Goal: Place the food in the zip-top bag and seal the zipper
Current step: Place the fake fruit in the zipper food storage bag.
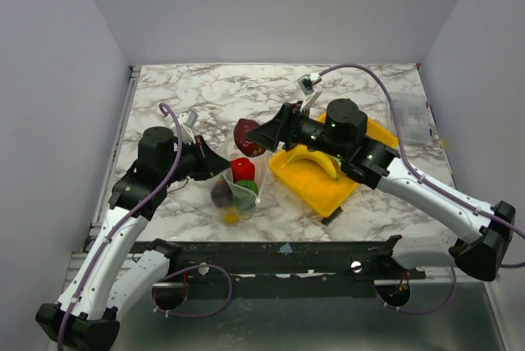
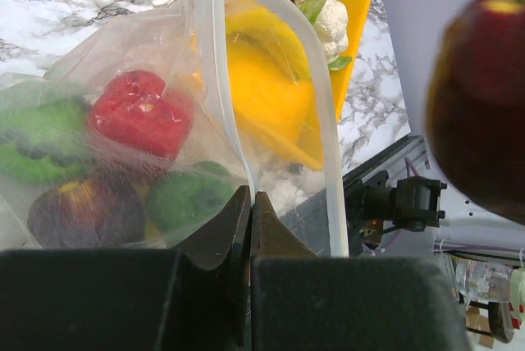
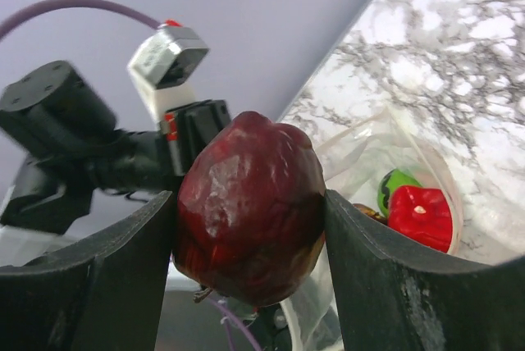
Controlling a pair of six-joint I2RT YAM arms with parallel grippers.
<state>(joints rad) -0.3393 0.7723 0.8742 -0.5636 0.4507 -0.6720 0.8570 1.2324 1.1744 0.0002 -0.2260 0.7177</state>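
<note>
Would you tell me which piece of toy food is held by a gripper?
The dark red fruit, clamped between the jaws of the right gripper; the others lie in the zip-top bag or on the yellow tray.

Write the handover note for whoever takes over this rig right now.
Left pincer: shut on the mouth edge of the bag, holding it open.
Right pincer: shut on a dark red fruit, raised near the bag's mouth.
Done: red pepper, green pieces and purple piece are bagged.
Left: drop the fruit in, move the banana, cauliflower and the rest off the yellow tray, then seal the zipper.
</note>
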